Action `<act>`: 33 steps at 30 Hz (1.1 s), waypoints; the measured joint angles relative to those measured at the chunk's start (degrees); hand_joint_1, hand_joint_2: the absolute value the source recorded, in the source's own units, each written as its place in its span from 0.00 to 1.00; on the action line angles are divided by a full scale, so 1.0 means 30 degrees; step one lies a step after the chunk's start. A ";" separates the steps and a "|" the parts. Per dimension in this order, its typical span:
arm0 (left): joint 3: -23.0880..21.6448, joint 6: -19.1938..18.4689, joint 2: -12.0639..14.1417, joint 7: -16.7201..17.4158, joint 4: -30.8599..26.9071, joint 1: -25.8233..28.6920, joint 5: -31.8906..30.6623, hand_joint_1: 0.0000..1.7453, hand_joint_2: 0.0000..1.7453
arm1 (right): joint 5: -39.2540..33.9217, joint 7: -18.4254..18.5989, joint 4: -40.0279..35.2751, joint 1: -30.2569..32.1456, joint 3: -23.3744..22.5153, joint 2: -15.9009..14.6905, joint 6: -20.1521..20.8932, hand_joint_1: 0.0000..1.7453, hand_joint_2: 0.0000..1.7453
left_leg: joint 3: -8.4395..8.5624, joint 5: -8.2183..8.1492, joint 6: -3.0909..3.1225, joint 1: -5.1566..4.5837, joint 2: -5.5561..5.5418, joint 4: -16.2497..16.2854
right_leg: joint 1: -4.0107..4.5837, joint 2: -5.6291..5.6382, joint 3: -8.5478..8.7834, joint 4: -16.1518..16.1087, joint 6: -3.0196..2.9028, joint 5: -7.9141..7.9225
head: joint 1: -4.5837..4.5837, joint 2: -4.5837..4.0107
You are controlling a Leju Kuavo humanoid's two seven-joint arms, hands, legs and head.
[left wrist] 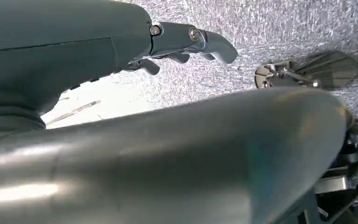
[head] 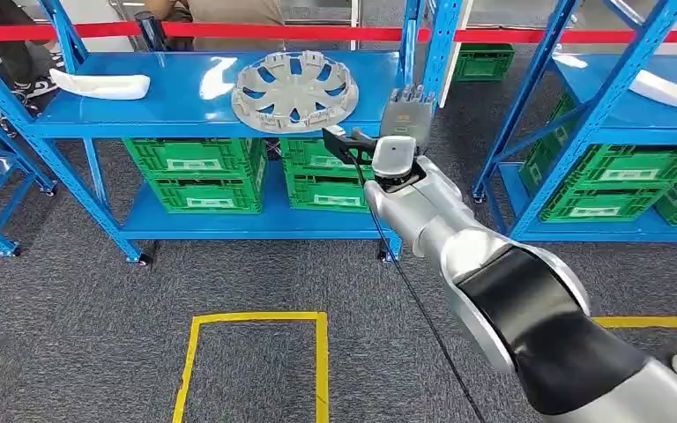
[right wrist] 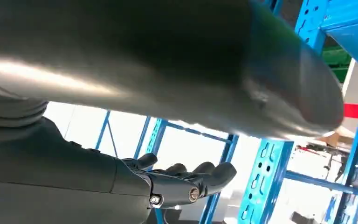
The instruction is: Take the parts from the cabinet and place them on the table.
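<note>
A grey wheel cover (head: 295, 88) lies flat on the blue shelf (head: 176, 110) of the cabinet. A white curved part (head: 101, 84) lies at the shelf's left end. My right hand (head: 408, 113) is stretched forward at the shelf's front edge, just right of the wheel cover and apart from it. Its fingers (right wrist: 186, 179) are extended and hold nothing. My left hand (left wrist: 186, 44) hangs over the grey carpet with its fingers apart and nothing in them.
Green crates (head: 198, 172) stand on the lower shelf. A blue upright (head: 441, 48) rises just beside my right hand. A second rack (head: 643, 132) at right holds another white part (head: 670, 88). Behind a red barrier tape (head: 229, 32) stands a person (head: 229, 11). A yellow square (head: 256, 361) marks the floor.
</note>
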 joint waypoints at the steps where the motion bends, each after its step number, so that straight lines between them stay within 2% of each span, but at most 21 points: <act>1: 0.0000 0.0000 -0.0052 0.0066 0.0000 -0.0012 0.0000 0.00 0.00 | 0.0000 0.0000 0.0000 -0.0001 0.0000 0.0000 0.0051 0.00 0.00 | 0.0000 0.0000 0.0000 0.0000 -0.0001 0.0000 | 0.0000 0.0000 0.0001 0.0000 0.0000 0.0000 | 0.0000 0.0000; 12: 0.0000 0.0000 -0.0583 0.0022 -0.0007 0.0013 0.0306 0.00 0.00 | 0.0044 0.0000 0.0007 0.0019 0.0000 0.0029 0.0437 0.00 0.00 | -0.0006 -0.0001 0.0001 0.0000 -0.0007 0.0000 | -0.0001 -0.0006 0.0001 -0.0001 0.0000 0.0000 | 0.0000 0.0000; 19: 0.0000 0.0000 -0.0677 -0.0014 -0.0007 0.0067 0.0371 0.00 0.00 | 0.0903 0.0000 0.0015 0.0130 0.0095 0.0139 0.0110 0.00 0.00 | -0.0007 -0.0001 0.0001 0.0001 -0.0007 -0.0001 | 0.0000 -0.0006 0.0001 0.0000 0.0000 0.0000 | 0.0000 0.0000; 25: 0.0000 0.0000 -0.0736 -0.0037 -0.0007 0.0070 0.0510 0.00 0.00 | 0.1013 0.0000 0.0015 0.0245 0.1268 0.0445 -0.0496 0.00 0.00 | -0.0011 -0.0001 0.0001 0.0001 -0.0008 -0.0001 | 0.0000 -0.0006 0.0001 -0.0001 0.0000 0.0000 | 0.0007 0.0000; 33: 0.0000 0.0000 -0.0736 -0.0212 -0.0015 0.0146 0.0765 0.00 0.00 | 0.1013 -0.0007 0.0095 0.0299 0.2317 0.0969 -0.0320 0.00 0.00 | -0.0011 -0.0001 0.0001 0.0002 -0.0009 -0.0002 | 0.0000 -0.0008 0.0000 0.0000 0.0000 -0.0001 | 0.0007 0.0000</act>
